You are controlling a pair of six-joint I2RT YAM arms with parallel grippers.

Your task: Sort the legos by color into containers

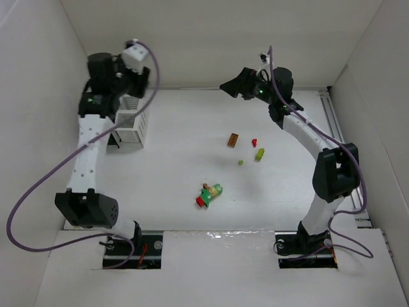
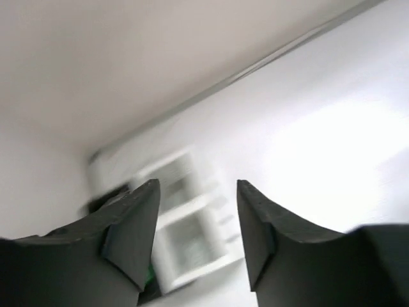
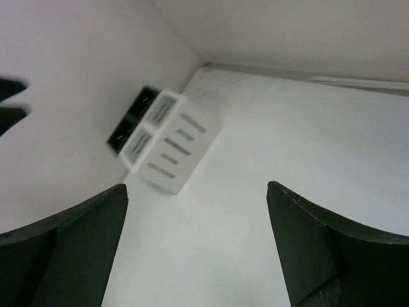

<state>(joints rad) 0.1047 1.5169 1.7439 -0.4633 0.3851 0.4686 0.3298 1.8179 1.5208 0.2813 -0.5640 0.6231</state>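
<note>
With left gripper [image 2: 197,187] and right gripper [image 3: 197,187] both parted and empty, the legos [image 1: 209,194] lie on the table [image 1: 179,121], well apart from the bins [image 1: 131,125]; judged light, rigid and slippery, pinch each across flat sides.

The table [image 1: 179,166] is seen as plain white. Near its left edge, a white bin [image 3: 185,153] patterned with dark slats is joined to a black bin [image 3: 131,121]. Towards the middle, an orange brick [image 1: 233,139], a red brick [image 1: 254,142], a yellow-green brick [image 1: 259,154] and a tiny yellow-green piece [image 1: 241,162] are shown. Red, green and orange are combined in a cluster [image 1: 208,195]. Purple cables [image 1: 25,198] are carried by white-and-black arms [image 1: 86,160]. The fingers [image 2: 131,236] are black.
</note>
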